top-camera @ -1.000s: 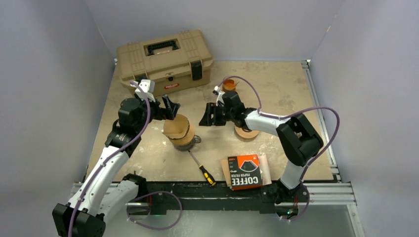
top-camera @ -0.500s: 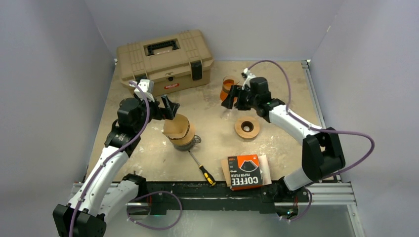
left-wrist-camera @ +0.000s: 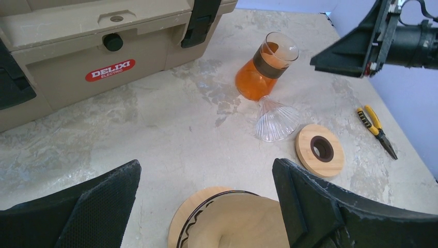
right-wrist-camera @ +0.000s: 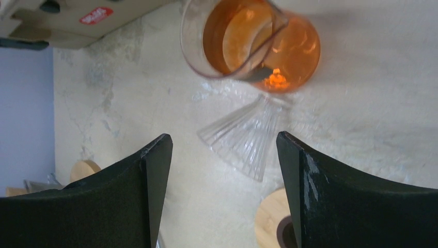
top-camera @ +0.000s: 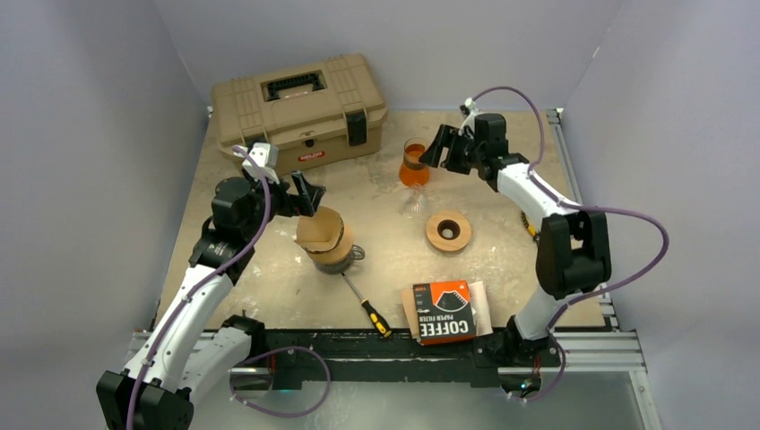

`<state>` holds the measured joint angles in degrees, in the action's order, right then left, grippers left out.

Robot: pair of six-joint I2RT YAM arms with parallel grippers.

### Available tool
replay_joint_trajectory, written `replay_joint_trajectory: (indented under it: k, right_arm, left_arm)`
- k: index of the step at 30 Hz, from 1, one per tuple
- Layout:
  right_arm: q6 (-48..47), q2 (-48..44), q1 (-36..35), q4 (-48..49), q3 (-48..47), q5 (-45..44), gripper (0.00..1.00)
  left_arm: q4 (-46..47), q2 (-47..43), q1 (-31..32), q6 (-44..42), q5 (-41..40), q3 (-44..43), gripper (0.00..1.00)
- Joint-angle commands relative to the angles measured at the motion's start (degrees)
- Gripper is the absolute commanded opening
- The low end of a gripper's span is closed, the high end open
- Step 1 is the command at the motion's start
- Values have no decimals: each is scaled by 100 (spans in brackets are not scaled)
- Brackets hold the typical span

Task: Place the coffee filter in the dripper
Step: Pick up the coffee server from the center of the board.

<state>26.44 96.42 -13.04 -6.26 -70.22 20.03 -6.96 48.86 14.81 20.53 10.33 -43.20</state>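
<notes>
A brown paper coffee filter (top-camera: 321, 229) sits in the mouth of the dripper (top-camera: 333, 253), which has a wooden collar (left-wrist-camera: 181, 227); the filter (left-wrist-camera: 243, 222) shows at the bottom of the left wrist view. My left gripper (top-camera: 307, 193) hovers just behind and above it, open, with the filter's rim below the gap between its fingers (left-wrist-camera: 206, 170). My right gripper (top-camera: 436, 148) is open and empty at the back of the table, beside an orange glass carafe (top-camera: 413, 164). In its wrist view the gripper (right-wrist-camera: 224, 142) stands over a clear ribbed glass cone (right-wrist-camera: 243, 142) lying on its side.
A tan toolbox (top-camera: 298, 106) stands at the back left. A wooden ring (top-camera: 448, 231) lies mid-table, near the clear cone (top-camera: 411, 202). A coffee filter pack (top-camera: 445, 311) and a screwdriver (top-camera: 367, 305) lie near the front edge. Yellow pliers (left-wrist-camera: 376, 129) lie to the right.
My right arm has swung from beside the dripper back and to the right, up to the orange carafe, its jaws widening a little. The left arm has not moved.
</notes>
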Motion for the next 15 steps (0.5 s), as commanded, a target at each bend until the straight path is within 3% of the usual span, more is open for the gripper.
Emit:
replay_joint_trajectory:
  k: [1,9,15]
  right_arm:
    - [-201,386,32,-184,-906,-252,77]
    - [-342,1307,33,-690,-2005,-620,72]
    - [-446,1721,30,-903,-2365,-589,49]
  left_arm:
    - [214,-26,-61,67,68,40,99]
    - [206,-8,-83,56,48,39,99]
    - [212,40,-103,65,87,35,99]
